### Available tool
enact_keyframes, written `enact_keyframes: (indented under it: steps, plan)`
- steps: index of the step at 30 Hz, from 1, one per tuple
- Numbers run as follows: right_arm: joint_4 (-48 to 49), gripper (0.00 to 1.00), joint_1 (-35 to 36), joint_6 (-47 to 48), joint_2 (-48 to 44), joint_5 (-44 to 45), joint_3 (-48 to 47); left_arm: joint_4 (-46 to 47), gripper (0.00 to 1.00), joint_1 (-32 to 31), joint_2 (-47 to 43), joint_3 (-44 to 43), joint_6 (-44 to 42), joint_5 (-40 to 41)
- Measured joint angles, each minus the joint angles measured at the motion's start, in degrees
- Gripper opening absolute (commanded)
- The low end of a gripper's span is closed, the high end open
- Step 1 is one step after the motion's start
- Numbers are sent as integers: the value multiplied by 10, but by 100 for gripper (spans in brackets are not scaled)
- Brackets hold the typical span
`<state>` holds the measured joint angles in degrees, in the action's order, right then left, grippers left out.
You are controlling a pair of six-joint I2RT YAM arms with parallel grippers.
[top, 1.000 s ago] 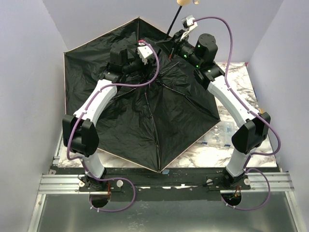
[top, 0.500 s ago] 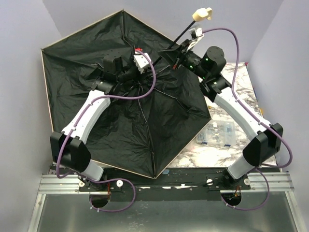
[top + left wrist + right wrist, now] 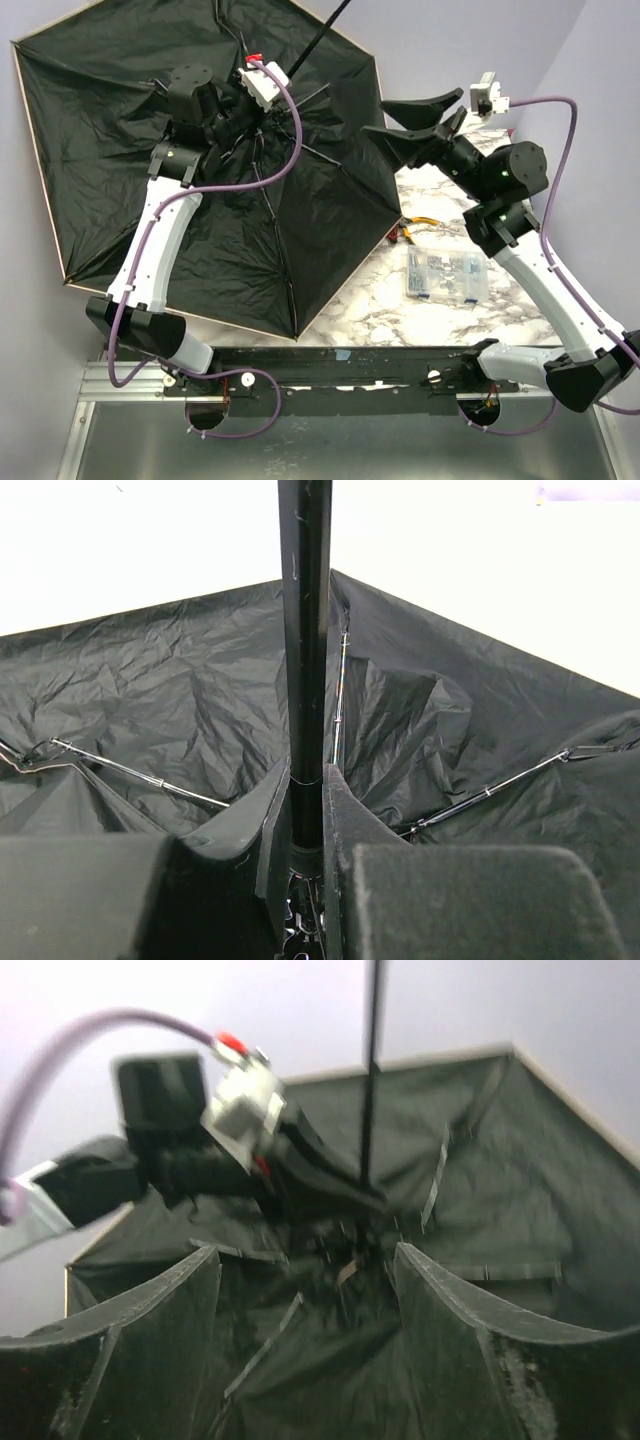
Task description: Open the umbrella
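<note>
Umbrella (image 3: 120,150): canopy fully spread, black inner side to the top camera, ribs out straight. It now fills the upper left of the top view; a second ago it lay over the centre of the table (image 3: 400,320). Shaft (image 3: 325,30) runs up and right out of the top edge, so the knob is no longer in frame. Judgement: opening looks done, and what remains is setting it down or letting go.

Left gripper (image 3: 305,800): closed tight on the shaft just above the hub, fingers pressed to either side. It alone carries the umbrella.

Right gripper (image 3: 378,118): has let go within the last second. Jaws stand wide, nothing between them, drawn off to the right of centre, near the canopy's edge but apart from the shaft.

Box (image 3: 445,275): uncovered on the table, lower right.
</note>
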<state>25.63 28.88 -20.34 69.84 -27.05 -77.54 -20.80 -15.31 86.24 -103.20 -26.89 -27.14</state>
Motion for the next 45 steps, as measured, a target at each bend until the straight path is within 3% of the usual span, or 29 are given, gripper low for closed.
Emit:
enact_keyframes:
  steps: [10,15,21,29,30,36,45]
  plan:
    - [-218,90,-24,-6,-10,114,44,-12,0,-2,-74,19,-187,15]
    - [-341,84,-48,-6,2,156,-6,-6,0,-2,-118,61,-313,22]
    - [-451,87,-148,-61,56,125,-113,6,0,-2,-138,100,-472,22]
    - [-494,91,-155,-64,87,42,-191,-2,0,-2,-176,153,-630,21]
    - [-504,99,-155,-54,94,20,-210,-2,0,-2,-184,166,-652,21]
    - [-617,100,-153,6,184,-68,-381,-8,0,-2,-188,175,-721,23]
    - [-719,96,-153,94,234,-192,-421,-8,0,-2,-193,195,-774,27]
